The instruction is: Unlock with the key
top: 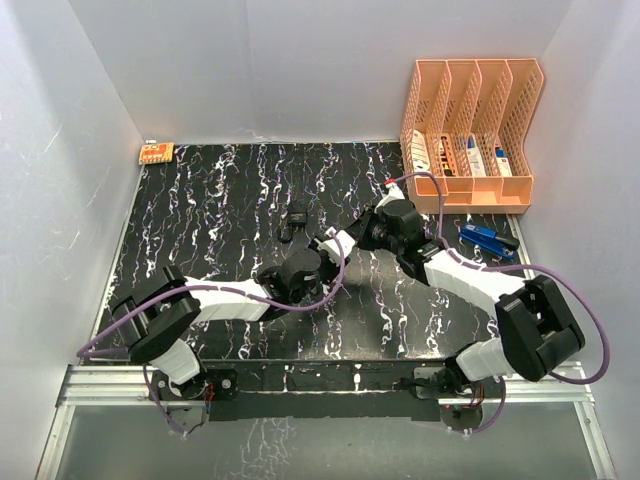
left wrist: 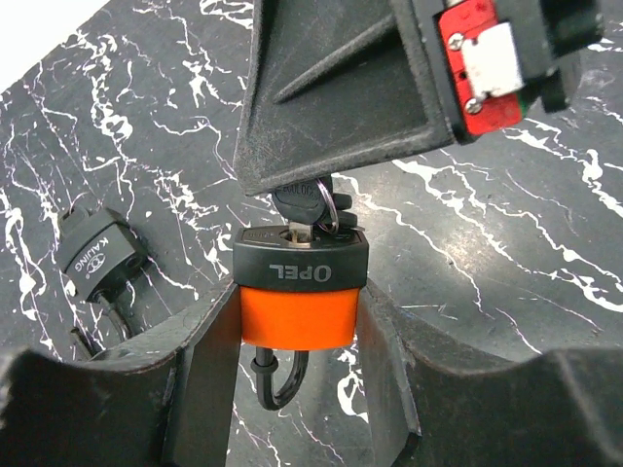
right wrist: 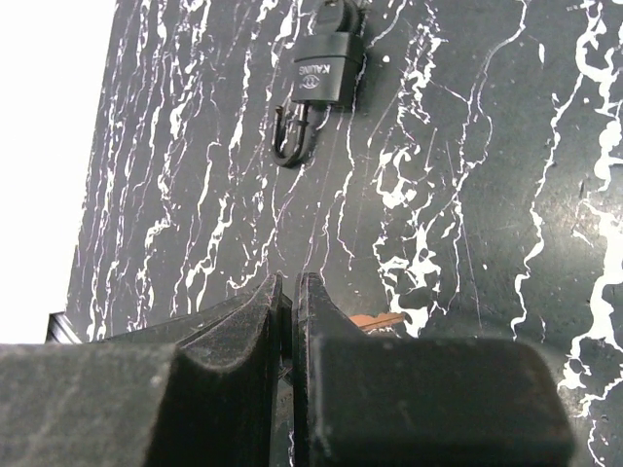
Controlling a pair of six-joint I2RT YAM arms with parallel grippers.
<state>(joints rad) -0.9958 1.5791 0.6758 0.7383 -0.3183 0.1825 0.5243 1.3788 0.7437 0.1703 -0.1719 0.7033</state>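
An orange padlock point(left wrist: 297, 316) with a black top marked OPEL sits clamped between my left gripper's point(left wrist: 300, 302) fingers, its black shackle point(left wrist: 277, 375) pointing toward the camera. A key point(left wrist: 297, 209) with a ring stands in its keyhole. My right gripper point(right wrist: 288, 292) is shut on the key's head, which is only a thin dark sliver point(right wrist: 287, 326) between its fingers. In the top view both grippers meet mid-table, the left point(top: 300, 272) and the right point(top: 338, 245). I cannot tell whether the shackle is released.
A second black padlock point(top: 293, 222) with its own key lies on the black marbled table, just beyond the grippers; it also shows in the left wrist view point(left wrist: 97, 255) and the right wrist view point(right wrist: 326, 63). A peach file organizer point(top: 470, 130), a blue tool point(top: 485, 238) and a small orange item point(top: 156, 152) stand at the back.
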